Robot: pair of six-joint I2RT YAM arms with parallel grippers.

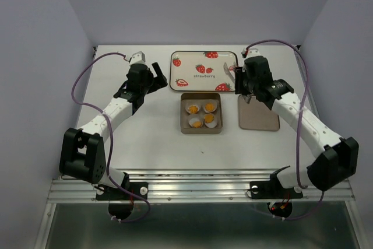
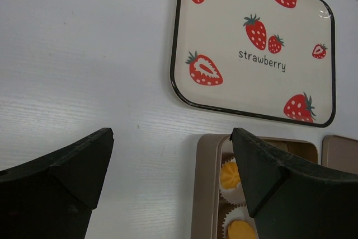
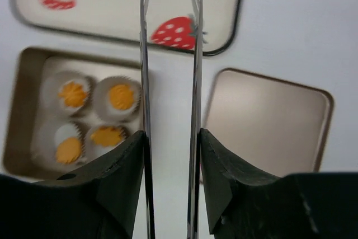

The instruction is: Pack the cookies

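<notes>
Between pale lilac walls (image 1: 35,56), a white table (image 1: 145,141) bears the cookies (image 1: 209,107).

Orange-yellow cookies (image 1: 209,107), white cups (image 3: 60,133), tan box (image 1: 201,130) & lid (image 1: 258,115), cream tray (image 1: 195,74) w/ red strawberries (image 1: 211,55), silver tongs (image 3: 195,54).

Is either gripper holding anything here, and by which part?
The right gripper holds thin silver metal tongs, its jaws squeezing the two blades from outside. The left gripper is open, empty.
</notes>
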